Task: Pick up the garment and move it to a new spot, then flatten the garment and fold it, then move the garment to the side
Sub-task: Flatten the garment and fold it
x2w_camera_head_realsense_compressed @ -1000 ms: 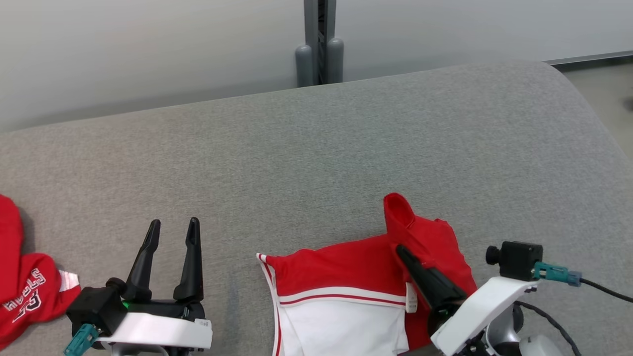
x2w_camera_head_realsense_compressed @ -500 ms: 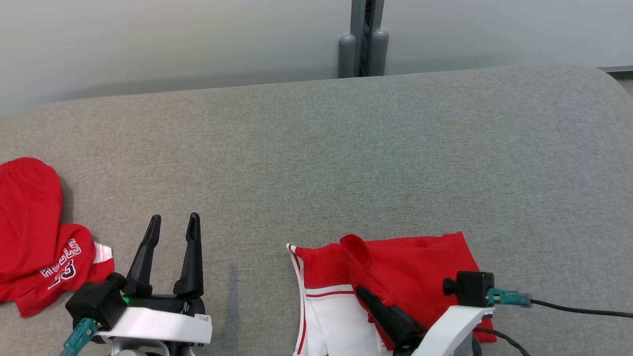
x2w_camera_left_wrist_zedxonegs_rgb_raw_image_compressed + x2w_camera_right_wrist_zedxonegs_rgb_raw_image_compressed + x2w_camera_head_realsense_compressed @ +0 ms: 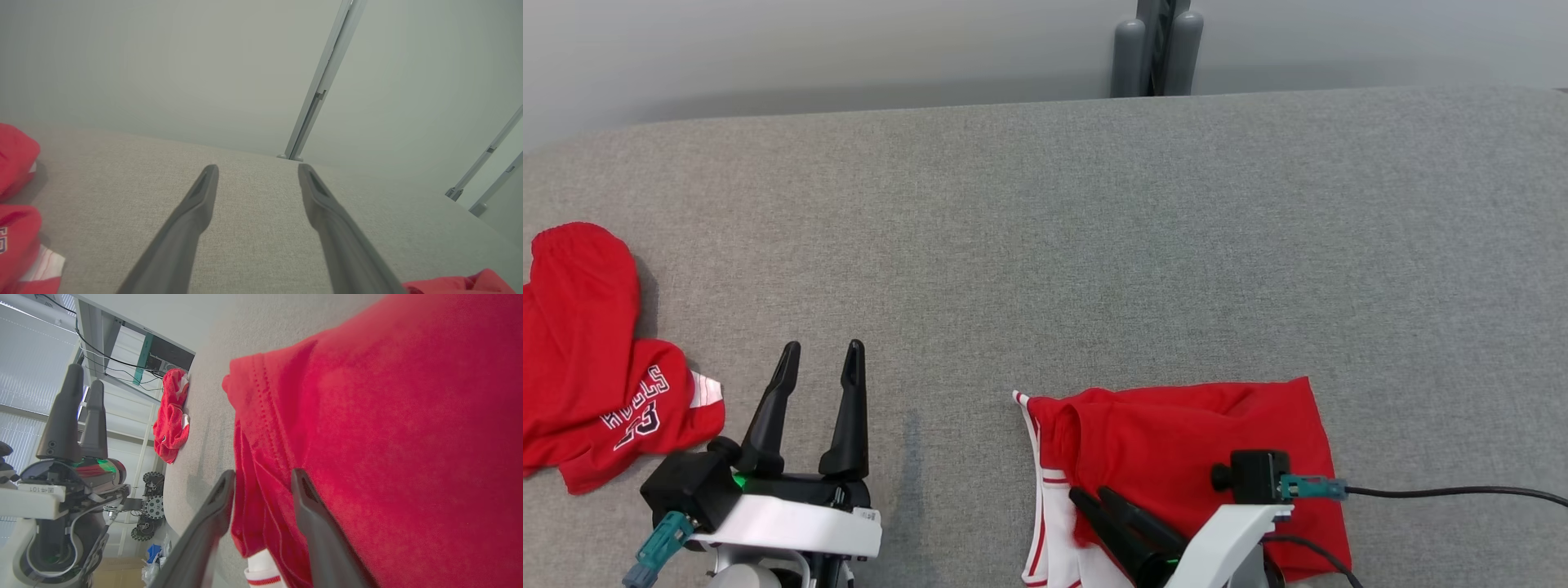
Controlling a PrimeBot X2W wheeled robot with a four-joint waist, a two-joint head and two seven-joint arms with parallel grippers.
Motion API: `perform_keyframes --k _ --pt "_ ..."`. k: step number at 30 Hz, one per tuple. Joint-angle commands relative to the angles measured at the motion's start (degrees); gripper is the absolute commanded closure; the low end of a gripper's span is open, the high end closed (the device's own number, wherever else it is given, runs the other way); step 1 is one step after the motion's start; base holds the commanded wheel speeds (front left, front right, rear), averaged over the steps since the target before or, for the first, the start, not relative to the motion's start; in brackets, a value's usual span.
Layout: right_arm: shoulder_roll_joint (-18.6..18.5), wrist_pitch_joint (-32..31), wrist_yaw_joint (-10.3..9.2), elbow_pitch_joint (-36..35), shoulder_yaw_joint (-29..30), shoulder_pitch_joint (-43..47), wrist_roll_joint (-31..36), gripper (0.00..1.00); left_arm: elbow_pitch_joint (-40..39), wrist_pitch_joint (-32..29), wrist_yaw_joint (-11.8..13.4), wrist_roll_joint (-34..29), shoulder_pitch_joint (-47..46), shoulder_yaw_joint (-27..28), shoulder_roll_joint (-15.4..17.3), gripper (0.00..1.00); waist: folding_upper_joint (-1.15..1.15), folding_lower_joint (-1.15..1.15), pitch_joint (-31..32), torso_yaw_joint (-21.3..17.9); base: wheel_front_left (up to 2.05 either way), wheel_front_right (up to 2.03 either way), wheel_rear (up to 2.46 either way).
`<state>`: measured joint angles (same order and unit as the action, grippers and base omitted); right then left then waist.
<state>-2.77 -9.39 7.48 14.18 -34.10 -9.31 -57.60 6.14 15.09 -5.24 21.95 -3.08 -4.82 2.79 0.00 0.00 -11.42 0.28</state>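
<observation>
The garment [image 3: 1192,433], red with a white, red-striped part at its left edge, lies folded on the grey padded surface [image 3: 1094,245] at the lower right. My right gripper [image 3: 1090,492] rests on its near left part, fingers slightly apart. In the right wrist view a red folded edge [image 3: 261,428] runs between the parted fingers of that gripper [image 3: 263,473]. My left gripper [image 3: 822,346] hovers open over bare grey surface at the lower left, well clear of the garment. The left wrist view shows that gripper [image 3: 258,167] with nothing between its fingers, and a corner of the garment [image 3: 461,283].
A second red garment with white lettering [image 3: 588,359] lies crumpled at the far left, close to my left gripper. A grey post [image 3: 1158,45] stands behind the surface's far edge. A black cable [image 3: 1445,492] trails right from my right wrist camera.
The head camera has shifted. The raised red flap now lies flat over the white part, carried leftward by my right gripper, whose fingers have parted. My left gripper has stayed open.
</observation>
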Motion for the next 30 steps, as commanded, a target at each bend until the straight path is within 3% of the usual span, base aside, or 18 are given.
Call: perform_keyframes --k 1,20,30 --pt "-0.3 -0.1 0.02 0.8 -0.4 -1.0 -0.7 0.0 0.1 0.0 -0.3 0.3 -1.3 0.1 0.2 0.0 0.0 0.0 -0.2 0.1 0.0 0.0 0.0" --pt "-0.3 -3.7 0.02 -3.4 -3.9 -1.3 0.7 0.0 1.1 0.0 0.7 1.2 -0.8 0.4 0.2 0.0 0.0 0.0 2.1 -1.0 0.0 0.0 0.0" --pt "-0.4 -7.0 0.03 -15.5 6.8 -3.0 12.0 0.0 0.7 0.0 1.6 0.9 0.6 0.5 0.2 0.0 0.0 0.0 4.4 -2.6 0.0 0.0 0.0"
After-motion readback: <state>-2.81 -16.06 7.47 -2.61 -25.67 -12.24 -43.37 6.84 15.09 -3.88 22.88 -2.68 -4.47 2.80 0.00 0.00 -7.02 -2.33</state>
